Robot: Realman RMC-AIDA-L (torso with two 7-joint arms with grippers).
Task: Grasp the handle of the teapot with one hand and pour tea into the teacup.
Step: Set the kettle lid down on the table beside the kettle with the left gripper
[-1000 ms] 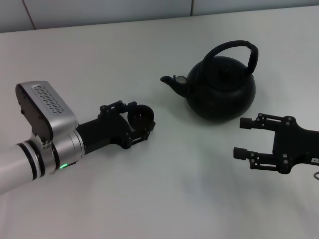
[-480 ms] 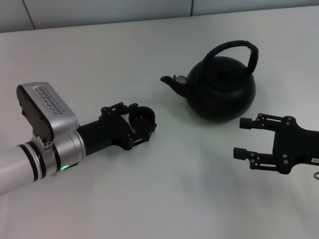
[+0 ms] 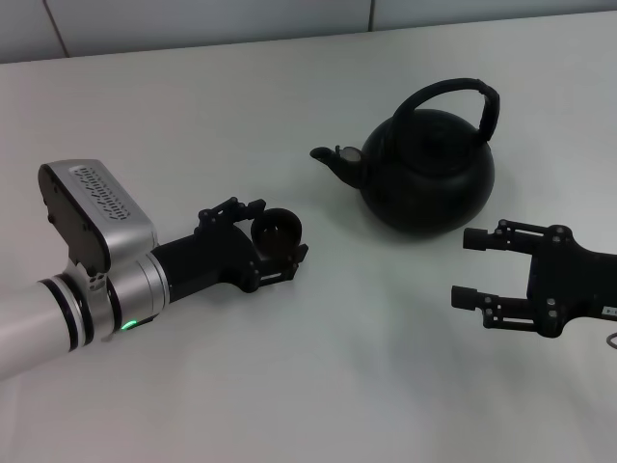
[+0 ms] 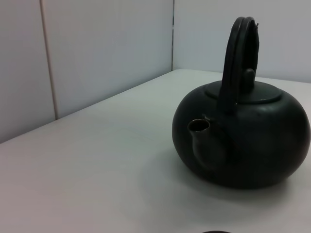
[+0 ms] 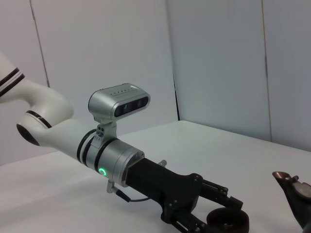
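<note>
The matte-black teapot (image 3: 429, 174) stands on the white table, spout pointing towards my left side, lid on. Its arched handle (image 3: 453, 94) rises over the top, untouched. It also shows in the left wrist view (image 4: 243, 141) with its handle (image 4: 238, 58). The small black teacup (image 3: 275, 230) sits between the fingers of my left gripper (image 3: 278, 241), which is open around it, left of the teapot's spout. The right wrist view shows the teacup (image 5: 227, 221) in that gripper. My right gripper (image 3: 472, 267) is open and empty, raised above the table in front of the teapot.
The white table (image 3: 318, 386) runs back to a pale panelled wall (image 3: 193, 19). My left arm's silver wrist and camera housing (image 3: 92, 217) lie over the table's left part.
My left gripper has slid slightly right and towards the near edge with the teacup. The teapot and my right arm have not moved.
</note>
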